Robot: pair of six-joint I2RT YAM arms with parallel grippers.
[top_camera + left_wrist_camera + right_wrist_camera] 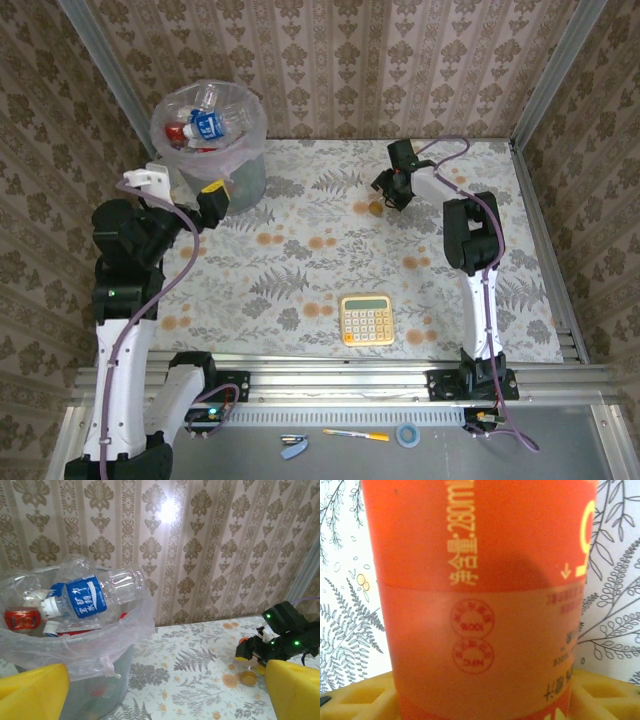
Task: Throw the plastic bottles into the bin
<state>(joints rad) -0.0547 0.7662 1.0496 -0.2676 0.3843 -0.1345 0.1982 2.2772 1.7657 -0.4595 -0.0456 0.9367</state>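
The grey bin (250,178) with its whitish bag stands at the back left and holds several plastic bottles. On top lie a blue-labelled one (207,125) (85,597) and a red-labelled one (20,620). My left gripper (213,205) (162,702) hangs open beside the bin's wall (100,690), with nothing between its yellow fingers (30,695). An orange-labelled bottle (480,580) lies on the table at the back centre (376,208). My right gripper (388,197) (482,700) is down over it, and its yellow pads (355,697) are closing in from both sides.
A yellow calculator (367,320) lies near the table's front edge. Patterned walls and metal posts close in the back and sides. A pen (355,435) and a tape roll (407,434) rest on the ledge in front of the arm bases.
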